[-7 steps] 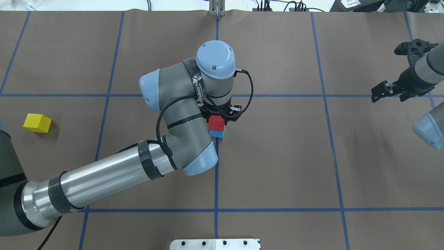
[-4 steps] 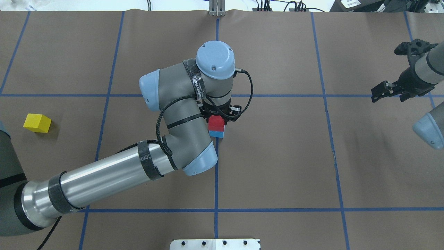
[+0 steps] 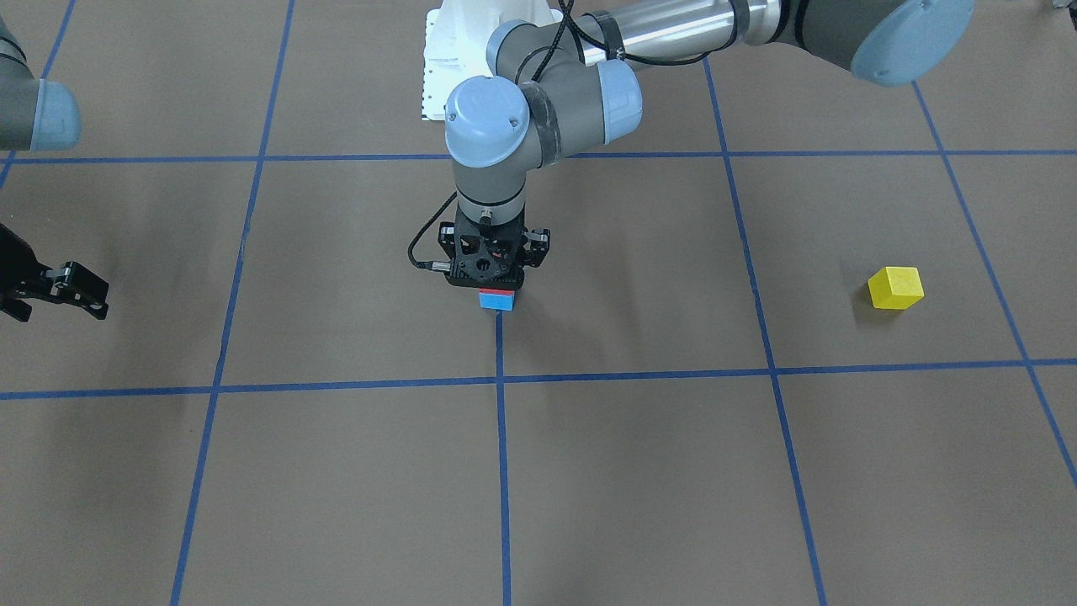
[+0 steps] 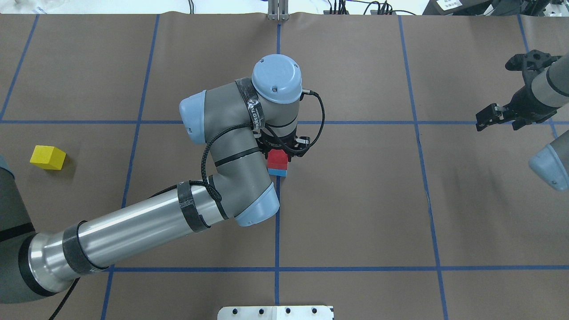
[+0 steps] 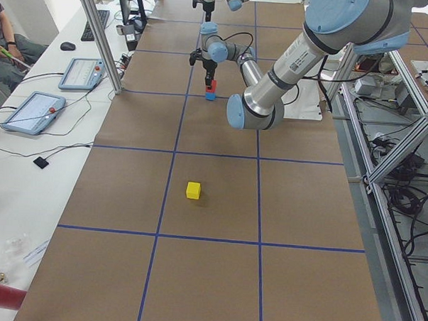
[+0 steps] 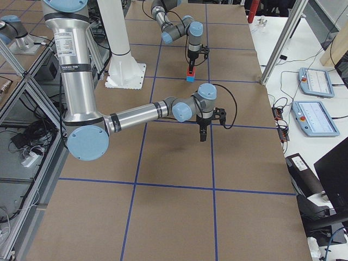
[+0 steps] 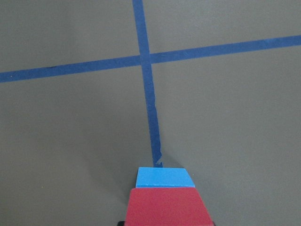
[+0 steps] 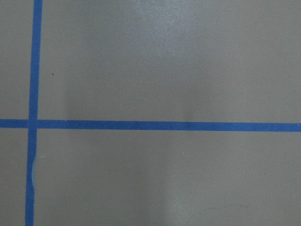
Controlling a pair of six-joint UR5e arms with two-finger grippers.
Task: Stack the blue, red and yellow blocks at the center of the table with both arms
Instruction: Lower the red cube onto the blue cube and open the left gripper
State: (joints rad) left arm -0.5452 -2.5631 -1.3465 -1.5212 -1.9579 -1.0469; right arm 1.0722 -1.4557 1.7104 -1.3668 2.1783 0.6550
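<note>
The yellow block [image 4: 47, 157] sits far off, nearest the left arm [image 4: 133, 231]. Left fingers [image 4: 297, 149] surround the red block [image 4: 277, 156], grip unclear. Right fingers [image 4: 489, 116] spread apart.

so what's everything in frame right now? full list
red block: 1, red, on top of the blue block at the table's centre
blue block: 1, blue, on the table under the red one
yellow block: 1, yellow, alone on the table, far out on the robot's left
table: 1, brown cover with a blue tape grid
base plate: 1, white, at the robot's edge of the table
tablets: 2, grey, on the white side bench
person: 1, mostly cut off, at that bench
left gripper: 1, black, directly over the red block; partly open; whether it is opening cannot be told
right gripper: 1, black, out on the robot's right, nothing seen in it
</note>
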